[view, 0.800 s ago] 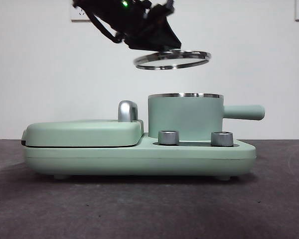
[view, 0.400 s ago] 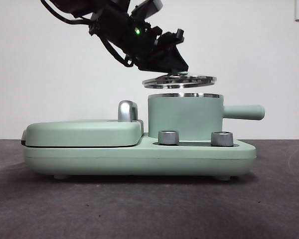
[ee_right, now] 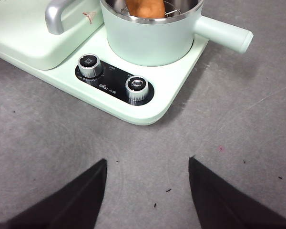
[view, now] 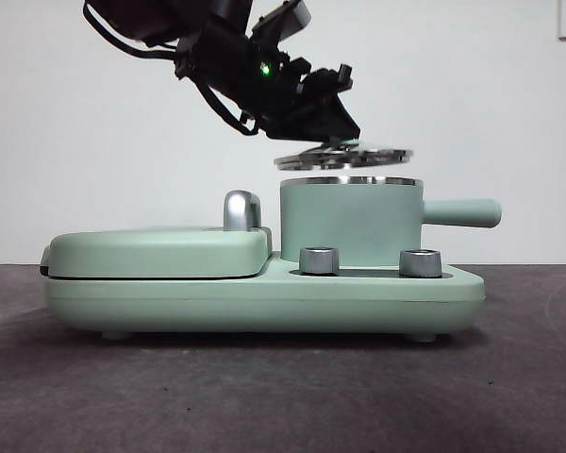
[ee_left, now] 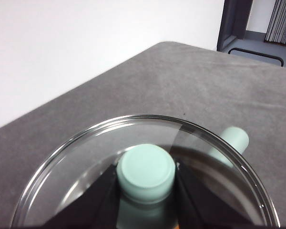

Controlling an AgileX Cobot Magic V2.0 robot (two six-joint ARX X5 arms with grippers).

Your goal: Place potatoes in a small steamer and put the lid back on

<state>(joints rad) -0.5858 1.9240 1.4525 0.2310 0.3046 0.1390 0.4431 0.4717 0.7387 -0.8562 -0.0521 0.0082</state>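
Observation:
The mint-green small steamer (view: pixel 351 222) stands on the cooker base with its side handle (view: pixel 462 212) pointing right. My left gripper (view: pixel 335 132) is shut on the mint-green knob (ee_left: pixel 146 172) of the clear glass lid (view: pixel 343 159) and holds it slightly tilted, just above the steamer's steel rim. The steamer's handle (ee_left: pixel 229 144) shows through the glass in the left wrist view. The orange-brown potato (ee_right: pixel 145 7) lies inside the steamer (ee_right: pixel 152 38) in the right wrist view. My right gripper (ee_right: pixel 148 183) is open and empty, over bare table in front of the cooker.
The mint-green cooker base (view: pixel 264 297) carries a flat griddle cover (view: pixel 156 252) with a chrome handle (view: pixel 241 209) on the left and two steel dials (view: pixel 319 260) in front. Grey table (view: pixel 283 396) lies all around.
My left gripper has come down with the lid, from well above the steamer to just over its rim, and shifted slightly right.

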